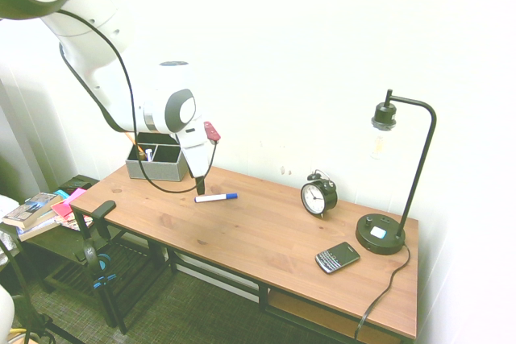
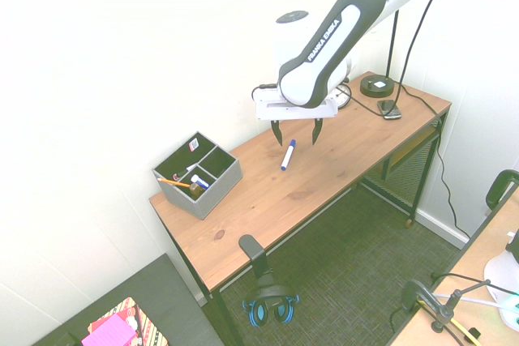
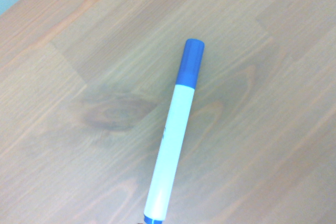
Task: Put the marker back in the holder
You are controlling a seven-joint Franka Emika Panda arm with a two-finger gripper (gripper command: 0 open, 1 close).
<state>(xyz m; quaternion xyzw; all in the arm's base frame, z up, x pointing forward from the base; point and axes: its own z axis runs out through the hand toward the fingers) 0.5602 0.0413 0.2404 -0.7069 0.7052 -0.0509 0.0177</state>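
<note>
The marker lies flat on the wooden desk, free and not held, with its blue cap pointing toward the clock side of the desk in the first exterior view. The gripper hangs just above it with the two dark fingers spread apart, one on each side of the barrel, and nothing is between them. The holder, a grey box with dark compartments, stands near the back corner of the desk, apart from the marker, and it already contains an orange pencil and some other small things. From here I see several risks. The marker is round and thin, so if the fingers come down not centred across the barrel, one finger can touch it first and make it roll or turn away. If the fingers close near the cap end and not near the middle, the marker can tilt in the grasp and hang at an angle, which makes the insertion difficult. If the descent goes too low, the fingertips can press on the wood. Later, at the holder, the compartments are narrow and partly occupied, so the marker tip can hit a divider wall or the pencil, and the light box can slide or tip.
</note>
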